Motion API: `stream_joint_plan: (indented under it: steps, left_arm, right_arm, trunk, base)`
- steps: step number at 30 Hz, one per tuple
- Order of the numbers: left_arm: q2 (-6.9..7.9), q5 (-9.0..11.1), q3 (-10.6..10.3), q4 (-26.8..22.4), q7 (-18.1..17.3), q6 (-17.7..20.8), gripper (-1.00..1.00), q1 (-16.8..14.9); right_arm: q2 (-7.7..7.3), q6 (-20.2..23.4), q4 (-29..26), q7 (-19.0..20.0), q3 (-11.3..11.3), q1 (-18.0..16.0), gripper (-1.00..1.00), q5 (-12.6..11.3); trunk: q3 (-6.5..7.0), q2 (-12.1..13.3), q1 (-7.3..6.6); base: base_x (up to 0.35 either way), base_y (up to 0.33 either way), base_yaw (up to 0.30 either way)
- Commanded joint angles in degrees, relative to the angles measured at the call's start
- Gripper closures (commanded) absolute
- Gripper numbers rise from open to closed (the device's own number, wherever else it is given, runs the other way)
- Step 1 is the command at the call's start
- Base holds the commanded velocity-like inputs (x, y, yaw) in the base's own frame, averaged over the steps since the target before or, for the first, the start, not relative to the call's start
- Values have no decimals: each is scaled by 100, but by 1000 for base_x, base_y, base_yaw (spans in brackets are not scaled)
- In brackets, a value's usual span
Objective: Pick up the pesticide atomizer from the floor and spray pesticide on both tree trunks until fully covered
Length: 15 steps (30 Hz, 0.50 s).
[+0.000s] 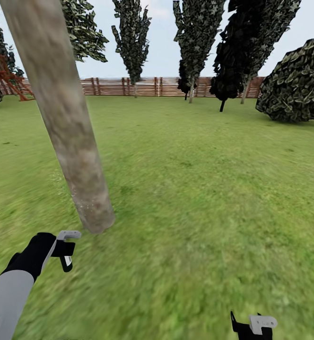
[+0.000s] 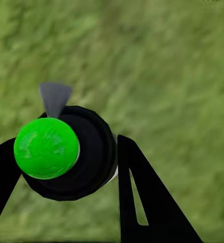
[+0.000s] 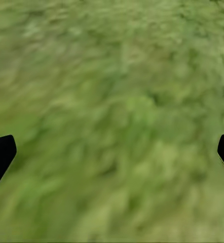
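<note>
Left wrist view: bright green ball top of the pesticide atomizer (image 2: 46, 148), seated on a round black body with a grey nozzle tip, pinched between the two black fingers (image 2: 142, 197) of the left gripper (image 2: 66, 162) over blurred grass (image 2: 168, 61). Head view: left gripper (image 1: 67, 250) at the end of a black and grey arm (image 1: 15, 283), low at the left, just short of the base of a tree trunk (image 1: 65, 118); atomizer itself not distinguishable there beyond a grey piece at the gripper. Trunk thick, mottled beige and grey-brown, branchless, leaning out of the top left corner and narrowing toward where it met the lawn (image 1: 199, 189). Right gripper (image 1: 254, 328) at the lower edge, right of centre, well apart from the trunk. Right wrist view: two black fingertips (image 3: 0, 154) at opposite edges, spread wide, nothing between them but grass (image 3: 112, 121). Far side of the garden: brown slatted wooden fence (image 1: 143, 86), dark narrow conifers (image 1: 133, 40) before it, a rounded leafy shrub (image 1: 296, 82) at the right, a red frame structure (image 1: 3, 66) at the left.
</note>
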Motion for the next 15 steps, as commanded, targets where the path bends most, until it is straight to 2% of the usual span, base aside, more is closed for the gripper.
stream_joint_plan:
  steps: [1,5,15]
  left_arm:
    - [-5,-62,26,-6,-51,19,100,-6]
    - [-5,-62,26,-5,-51,18,100,-6]
    - [-5,-62,26,-5,-51,17,100,-5]
  right_arm:
    - [1,-16,5,-21,-29,-3,-100,63]
    - [1,-16,5,-21,-29,-4,-100,63]
    - [1,-16,5,-21,-29,-3,-100,63]
  trunk:
    - [-5,-2,0]
    - [-5,-2,0]
    - [-5,-2,0]
  base:
    - [121,-270,278]
    - [132,-270,190]
    - [130,-270,10]
